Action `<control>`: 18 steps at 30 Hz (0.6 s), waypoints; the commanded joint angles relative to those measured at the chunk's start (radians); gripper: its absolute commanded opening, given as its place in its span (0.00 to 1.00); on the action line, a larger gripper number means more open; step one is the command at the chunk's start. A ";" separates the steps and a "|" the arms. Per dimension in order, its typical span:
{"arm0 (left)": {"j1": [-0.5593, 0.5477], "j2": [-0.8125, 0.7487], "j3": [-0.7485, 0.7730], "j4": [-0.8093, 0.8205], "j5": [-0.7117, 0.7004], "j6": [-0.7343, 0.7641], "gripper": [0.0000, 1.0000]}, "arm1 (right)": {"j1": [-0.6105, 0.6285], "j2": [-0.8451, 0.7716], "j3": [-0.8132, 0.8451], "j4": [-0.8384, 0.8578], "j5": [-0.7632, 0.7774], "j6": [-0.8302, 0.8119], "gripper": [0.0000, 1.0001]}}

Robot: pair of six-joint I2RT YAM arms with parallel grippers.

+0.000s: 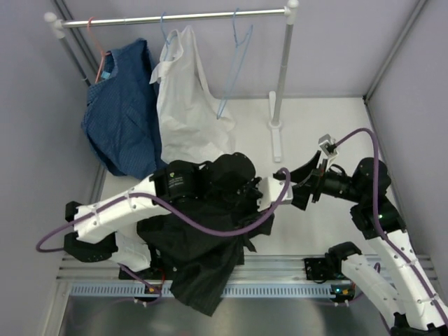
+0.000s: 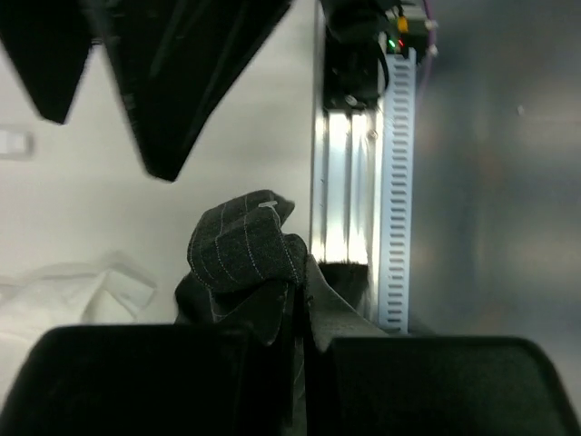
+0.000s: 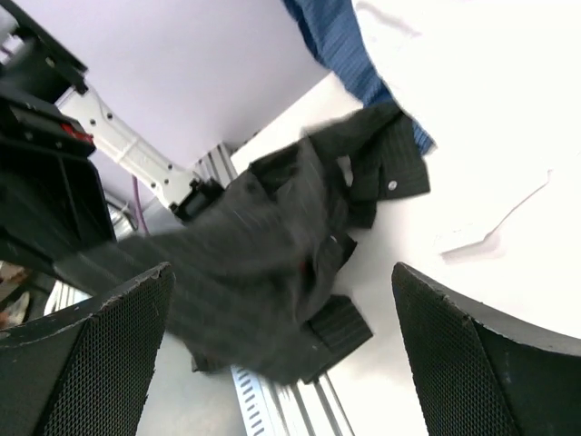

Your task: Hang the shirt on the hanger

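Left claw (image 2: 304, 354) clamped on the shirt (image 1: 203, 245), cloth sagging low; right claw (image 1: 302, 183) gapes wide just beside it (hanger (image 1: 235, 72) hangs well beyond, on the rail (image 1: 175, 19)).

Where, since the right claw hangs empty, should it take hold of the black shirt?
Probably the buttoned flap, likely a cuff, jutting from the black shirt. It sticks out free of the bunched cloth, while the left claw pinches another fold. The open right claw faces it, so come in from the right.
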 commanded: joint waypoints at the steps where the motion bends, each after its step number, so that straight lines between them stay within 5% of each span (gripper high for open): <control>1: -0.002 -0.069 0.059 -0.008 0.216 0.078 0.00 | 0.041 -0.024 -0.054 0.067 -0.046 -0.055 0.99; 7: -0.002 -0.075 0.061 0.022 0.209 0.066 0.00 | 0.185 -0.031 -0.082 0.146 -0.045 -0.102 1.00; 11: 0.000 -0.068 0.012 0.071 -0.054 -0.020 0.00 | 0.312 -0.040 -0.021 0.026 0.162 -0.227 0.99; 18: 0.062 -0.086 -0.077 0.082 -0.205 -0.104 0.00 | 0.343 -0.074 -0.024 0.034 0.356 -0.258 0.94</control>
